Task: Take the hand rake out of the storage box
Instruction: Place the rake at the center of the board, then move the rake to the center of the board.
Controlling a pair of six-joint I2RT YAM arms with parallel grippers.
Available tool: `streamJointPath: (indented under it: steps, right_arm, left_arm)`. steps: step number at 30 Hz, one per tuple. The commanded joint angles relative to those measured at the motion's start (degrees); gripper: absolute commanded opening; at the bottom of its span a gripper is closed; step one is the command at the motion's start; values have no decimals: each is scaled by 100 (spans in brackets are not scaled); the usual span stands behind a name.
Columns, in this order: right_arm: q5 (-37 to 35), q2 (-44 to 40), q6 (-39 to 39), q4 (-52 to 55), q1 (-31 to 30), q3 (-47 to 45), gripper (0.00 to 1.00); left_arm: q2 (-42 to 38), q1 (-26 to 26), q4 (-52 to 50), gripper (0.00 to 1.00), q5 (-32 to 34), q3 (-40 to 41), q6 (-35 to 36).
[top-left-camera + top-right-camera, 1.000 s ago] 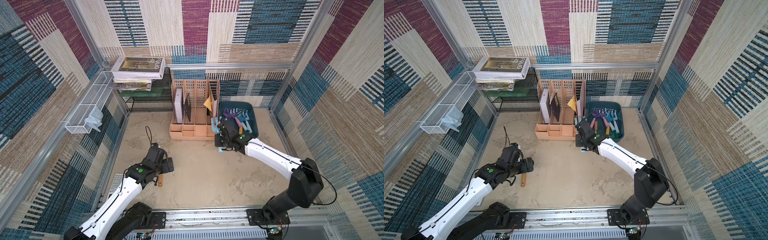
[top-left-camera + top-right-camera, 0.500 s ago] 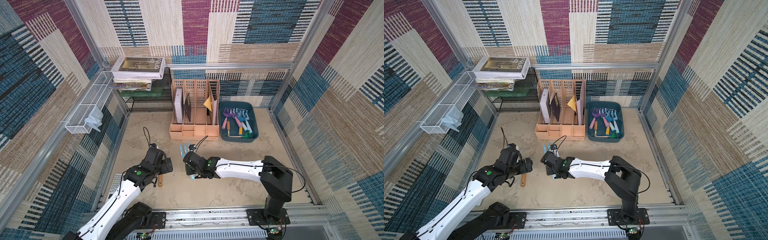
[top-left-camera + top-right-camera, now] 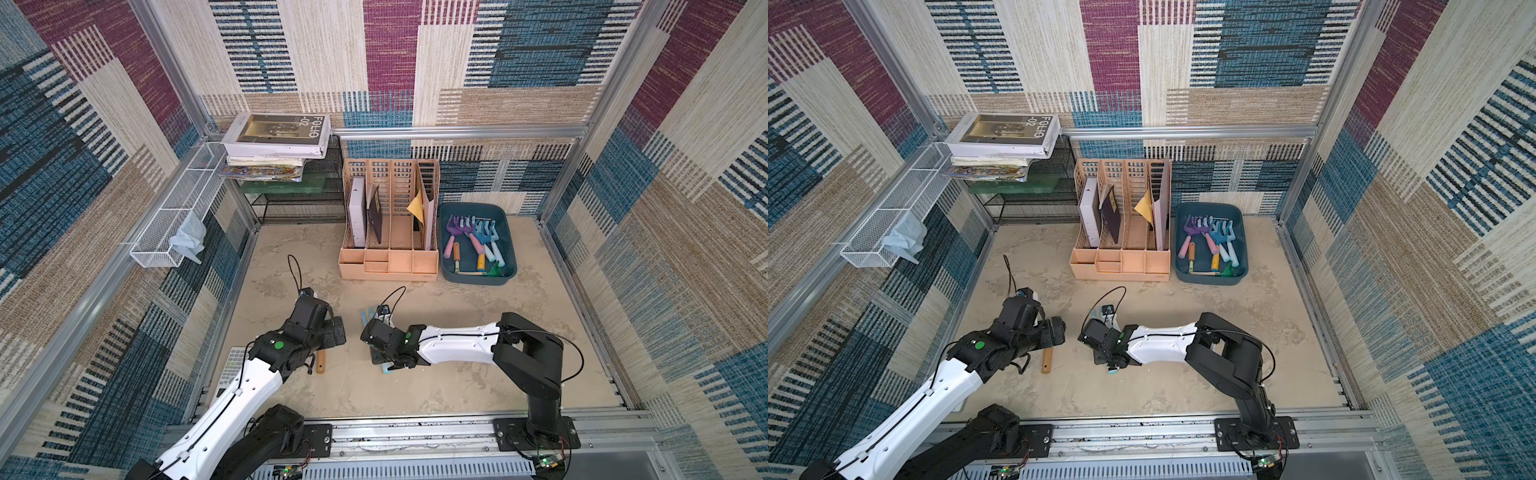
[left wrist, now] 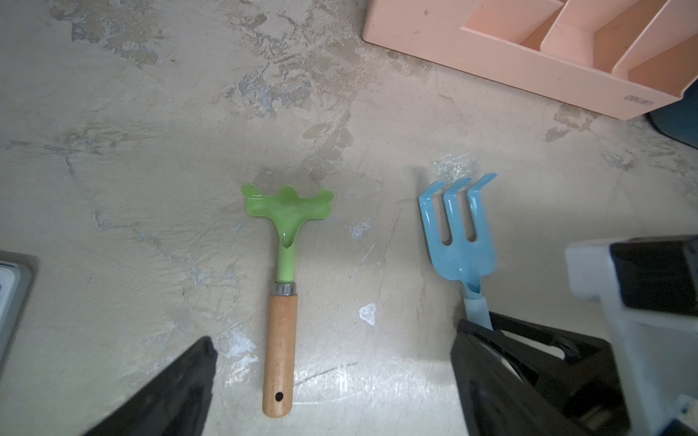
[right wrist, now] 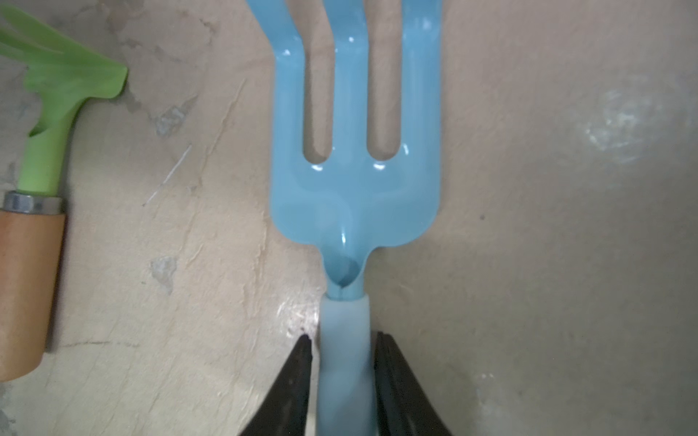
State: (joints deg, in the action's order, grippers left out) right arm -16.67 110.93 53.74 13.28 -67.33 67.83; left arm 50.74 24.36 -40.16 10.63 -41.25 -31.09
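My right gripper (image 5: 343, 339) sits loose around the blue hand rake (image 5: 355, 196) handle, small gaps either side; my left gripper (image 4: 334, 336) is wide apart.

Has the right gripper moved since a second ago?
Yes. The right gripper has pulled away from the near corner of the storage box, toward the left gripper.

In both top views the right arm (image 3: 453, 343) is covering most of the blue rake (image 3: 365, 316), and the left arm (image 3: 257, 382) is hiding the head of the green rake (image 3: 320, 362). In the right wrist view, picture edges are cutting off the blue rake's prong tips and handle end, and part of the green rake.
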Motion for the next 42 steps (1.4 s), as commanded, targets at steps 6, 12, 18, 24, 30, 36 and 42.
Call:
streamJointPath:
  steps: [6,12,18,24,30,36,42]
  right_arm:
    - [-50,-431,-202,267,21,-39,67]
    - [-772,-1845,-619,606,616,-518,96]
    - [-754,-2969,-1162,727,1937,-1071,96]
    - [-319,-3855,-1639,608,2907,-1739,96]
    - [135,-4558,-1801,353,3456,-2342,96]
    - [207,-4972,-1818,312,3628,-2591,95]
    - [319,-5050,-1840,240,3721,-2683,96]
  left_arm:
    - [66,-2,61,99,-119,10,-30]
    - [702,375,201,87,-463,-2,-395]
    - [1803,1940,424,87,-23,-246,-1174]
    - [3068,2801,812,87,49,-529,-1642]
    - [4153,3170,807,88,62,-1044,-1764]
    - [4249,3117,423,59,464,-1063,-1935]
    - [3990,2714,409,28,568,-708,-1831]
